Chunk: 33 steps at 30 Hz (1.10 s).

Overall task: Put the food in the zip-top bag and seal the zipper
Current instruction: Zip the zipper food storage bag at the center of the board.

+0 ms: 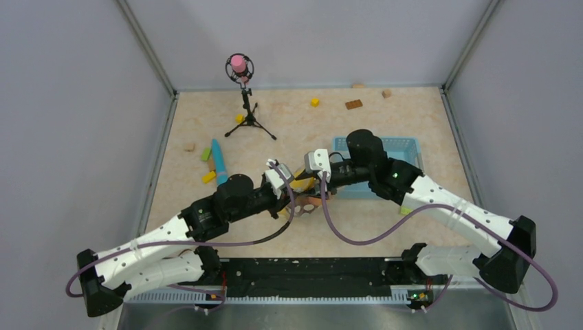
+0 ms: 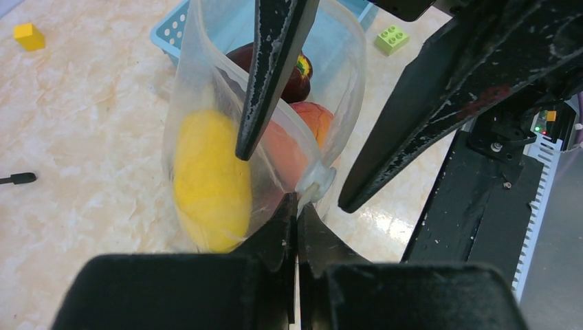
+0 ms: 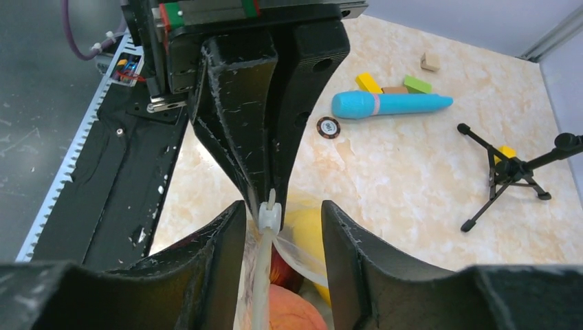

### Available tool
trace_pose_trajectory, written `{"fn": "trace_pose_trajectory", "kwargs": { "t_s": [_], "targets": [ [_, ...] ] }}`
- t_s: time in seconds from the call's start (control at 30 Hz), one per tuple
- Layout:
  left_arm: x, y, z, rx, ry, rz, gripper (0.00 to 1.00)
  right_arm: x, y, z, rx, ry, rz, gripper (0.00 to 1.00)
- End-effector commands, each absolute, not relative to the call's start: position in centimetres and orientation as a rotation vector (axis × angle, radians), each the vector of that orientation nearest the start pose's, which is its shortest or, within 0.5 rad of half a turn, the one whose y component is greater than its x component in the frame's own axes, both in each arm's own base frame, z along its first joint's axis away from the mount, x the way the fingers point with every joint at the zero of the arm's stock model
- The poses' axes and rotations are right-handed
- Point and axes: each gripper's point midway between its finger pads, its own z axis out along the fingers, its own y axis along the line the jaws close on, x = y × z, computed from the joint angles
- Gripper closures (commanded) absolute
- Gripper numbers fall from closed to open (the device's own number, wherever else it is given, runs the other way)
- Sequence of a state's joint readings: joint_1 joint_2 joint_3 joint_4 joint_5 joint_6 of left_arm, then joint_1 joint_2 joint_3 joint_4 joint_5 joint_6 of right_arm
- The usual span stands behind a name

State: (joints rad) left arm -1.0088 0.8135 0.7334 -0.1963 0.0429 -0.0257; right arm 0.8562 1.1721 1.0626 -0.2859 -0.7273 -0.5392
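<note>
The zip-top bag (image 2: 199, 103) stands on its edge on the table (image 2: 82, 137) near the middle, just in front of the blue mesh basket (image 1: 407, 144), and it is held up between my two arms. Through the clear plastic I see a yellow fruit (image 2: 206, 179) nearest the left wrist camera. An orange-peach one (image 2: 314, 120) lies behind it, and a dark red apple (image 2: 300, 79) is farther back toward the basket.

The left gripper (image 2: 297, 206) is pressed fully together. Its fingertips pinch the end of the zipper (image 3: 261, 275), right where a small clear tab sticks out at the bag's corner.

The right gripper (image 3: 283, 206) comes in from the opposite side with its fingers spread apart. From its wrist view the zipper strip runs up between the two fingers and close to the one on the view's left, but I cannot tell whether it touches. This gripper grips nothing.

A green block (image 2: 392, 39) lies beside the basket. A blue cylinder (image 3: 392, 104), a few small blocks and a black tripod stand (image 3: 505, 172) sit well apart on the far left of the table.
</note>
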Motion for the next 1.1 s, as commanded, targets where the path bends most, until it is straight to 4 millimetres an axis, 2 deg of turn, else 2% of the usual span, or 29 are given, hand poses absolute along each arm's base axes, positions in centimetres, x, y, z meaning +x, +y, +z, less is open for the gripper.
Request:
{"fn": "trace_pose_trajectory", "kwargs": {
  "t_s": [0.0,0.17,0.37,0.5,0.7,0.77,0.8,0.97,1.07],
  "targets": [
    [16.1,-27.6,27.3,0.883,1.579,-0.804,1.0,15.9,34.7,29.2,-1.551,1.1,0.928,0.57],
    [15.9,-27.5,27.4,0.881,1.573,-0.813,1.0,16.2,34.8,29.1,-1.53,1.128,0.927,0.68],
    [15.5,-27.5,27.7,0.881,1.55,-0.834,1.0,16.1,34.7,28.0,-1.536,1.175,0.944,0.73],
    [15.1,-27.6,27.7,0.902,1.536,-0.85,1.0,15.7,34.7,27.6,-1.555,1.177,0.966,0.89],
    [15.0,-27.6,27.5,0.91,1.535,-0.85,1.0,15.5,34.8,28.0,-1.55,1.159,0.979,0.88],
    [15.1,-27.5,27.6,0.902,1.534,-0.848,1.0,15.4,34.8,28.1,-1.55,1.162,0.982,0.94],
    [15.2,-27.5,27.7,0.888,1.536,-0.849,1.0,15.4,34.8,28.0,-1.55,1.164,0.98,0.99],
    [16.9,-25.9,28.9,0.69,1.582,-0.804,1.0,15.5,34.0,27.1,-1.591,1.231,0.945,1.0],
    [17.3,-24.6,29.2,0.577,1.581,-0.804,1.0,17.3,33.3,26.4,-1.563,1.326,0.827,1.0]
  ]
}}
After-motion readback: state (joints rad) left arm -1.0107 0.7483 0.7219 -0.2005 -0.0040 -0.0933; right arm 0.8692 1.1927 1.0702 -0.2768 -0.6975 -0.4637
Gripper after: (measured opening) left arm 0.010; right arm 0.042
